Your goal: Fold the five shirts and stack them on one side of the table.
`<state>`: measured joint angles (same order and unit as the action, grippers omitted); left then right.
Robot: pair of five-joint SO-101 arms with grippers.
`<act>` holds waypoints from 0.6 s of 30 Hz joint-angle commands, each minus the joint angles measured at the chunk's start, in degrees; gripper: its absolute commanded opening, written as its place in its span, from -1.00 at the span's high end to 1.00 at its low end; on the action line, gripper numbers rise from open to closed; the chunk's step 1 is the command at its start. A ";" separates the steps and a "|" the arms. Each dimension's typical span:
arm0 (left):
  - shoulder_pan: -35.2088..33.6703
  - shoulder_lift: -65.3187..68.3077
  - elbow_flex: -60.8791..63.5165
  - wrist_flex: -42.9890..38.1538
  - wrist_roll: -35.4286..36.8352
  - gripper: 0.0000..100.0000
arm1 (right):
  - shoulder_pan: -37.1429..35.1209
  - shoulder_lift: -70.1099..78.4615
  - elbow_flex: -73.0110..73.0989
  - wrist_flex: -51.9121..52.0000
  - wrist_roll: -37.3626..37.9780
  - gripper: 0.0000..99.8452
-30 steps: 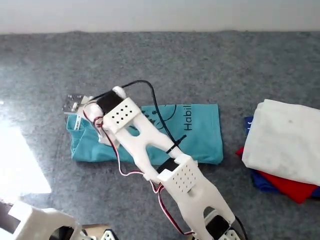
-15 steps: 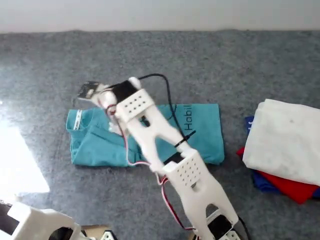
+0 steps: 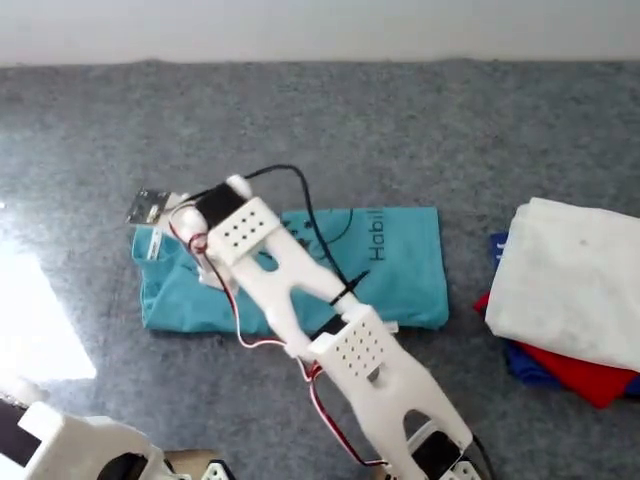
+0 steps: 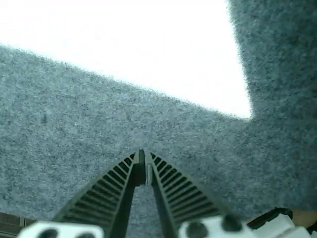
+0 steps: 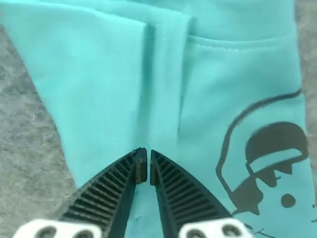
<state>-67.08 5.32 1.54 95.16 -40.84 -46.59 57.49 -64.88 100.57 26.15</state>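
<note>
- Three shirts are stacked at one side of the table (image 3: pixel 400 130): white shirt (image 3: pixel 570 280) over red shirt (image 3: pixel 575 375) and blue shirt (image 3: pixel 525 362).
- Teal shirt (image 3: pixel 400 265) lies mid-table as a long strip; likely needs another fold, then stacking.
- Right gripper (image 5: pixel 142 166) is over the end far from the stack, jaws pressed together, gripping nothing.
- Left gripper (image 4: pixel 144 168) is over bare table, jaws together.

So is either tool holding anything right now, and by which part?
Nothing held. Right tool is shut above the teal shirt, no cloth between its tips; left tool is shut over the grey table.

Grey table (image 3: pixel 400 130): teal shirt (image 3: pixel 405 270), shirt stack (image 3: pixel 565 285).
</note>
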 commanded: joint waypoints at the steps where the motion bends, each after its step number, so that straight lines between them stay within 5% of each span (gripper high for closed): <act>1: 0.09 -1.93 -0.40 -0.44 0.18 0.97 | 1.01 -5.41 -0.18 2.59 -1.93 0.95; 11: 0.62 -1.76 -0.40 -0.44 0.18 0.97 | -0.92 -19.21 26.64 2.15 -3.34 0.95; 18: 1.67 -1.76 -0.40 -0.53 0.26 0.97 | 2.59 -13.32 28.22 -0.66 -0.09 0.95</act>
<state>-66.29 5.32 1.54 95.16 -40.84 -46.59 43.25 -36.75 100.31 23.78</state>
